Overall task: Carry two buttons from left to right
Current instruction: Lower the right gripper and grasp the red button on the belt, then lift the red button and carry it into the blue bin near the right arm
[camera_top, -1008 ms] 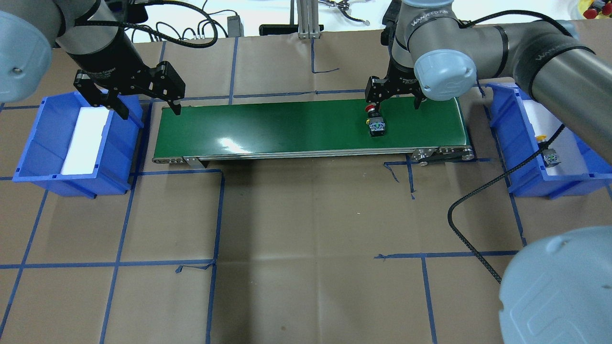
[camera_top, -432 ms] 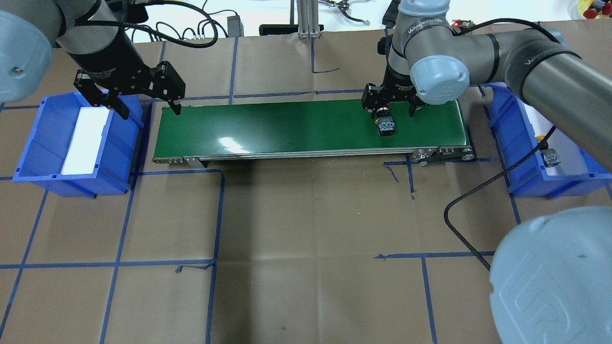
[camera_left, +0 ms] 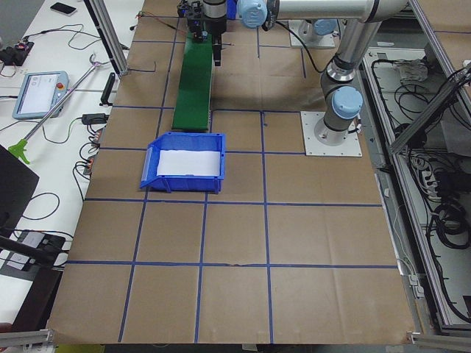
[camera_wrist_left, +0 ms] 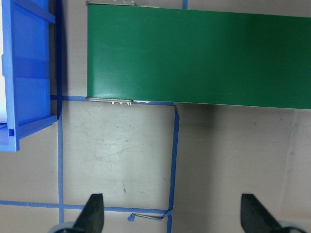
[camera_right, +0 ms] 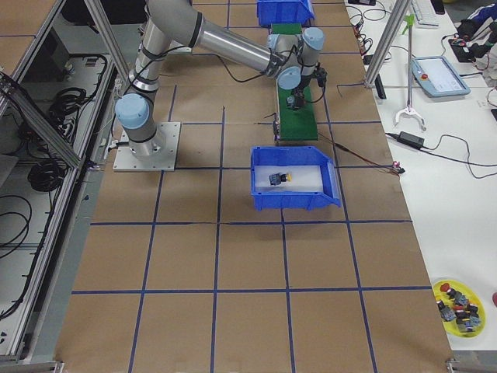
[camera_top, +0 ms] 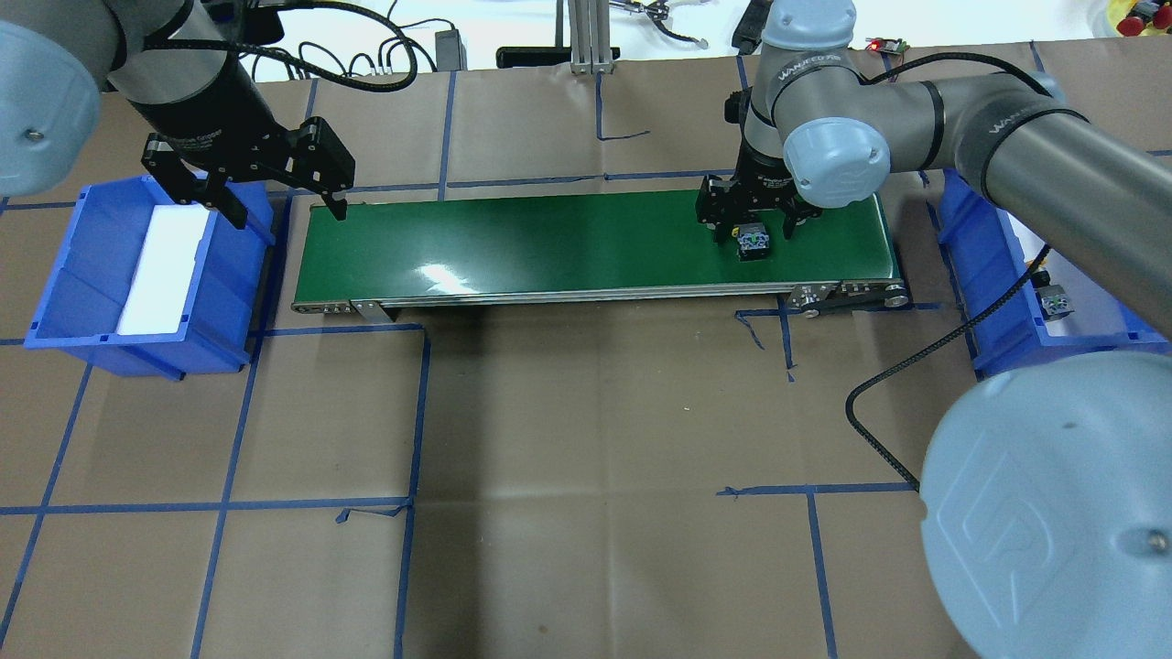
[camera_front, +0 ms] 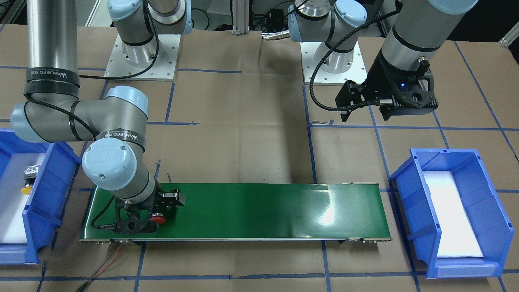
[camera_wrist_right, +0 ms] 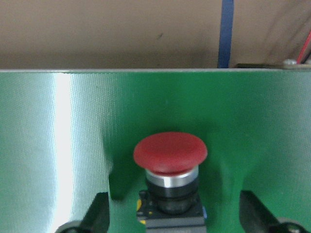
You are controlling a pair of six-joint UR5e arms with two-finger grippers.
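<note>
Belt (camera_top: 549, 243) is carrying the red button (camera_wrist_right: 170, 155) near its right end. I am seeing it lying on its side there, with the cap pointing toward the far edge and the grey block toward the robot. The right tool (camera_top: 754, 233) is sitting low over it with its jaws spread, one finger on each side of the barrel. In the wrist view a strip of green is showing between each finger and the button, so the tool is gripping nothing. The yellow button (camera_front: 27, 188) is lying in the right bin (camera_front: 40, 182) on the white liner (camera_front: 12, 211), well apart from the belt. The left tool (camera_top: 289, 218) is hanging above the counter (camera_top: 595, 458) near the belt's left end and the left bin (camera_top: 73, 302). Its jaws are standing wide apart and holding nothing. Its wrist camera is looking down on that end of the belt, a corner of the bin and the blue tape (camera_wrist_left: 60, 160) lines on the brown counter. From the side views I am making out both arms reaching to the belt, but too small to tell more.
</note>
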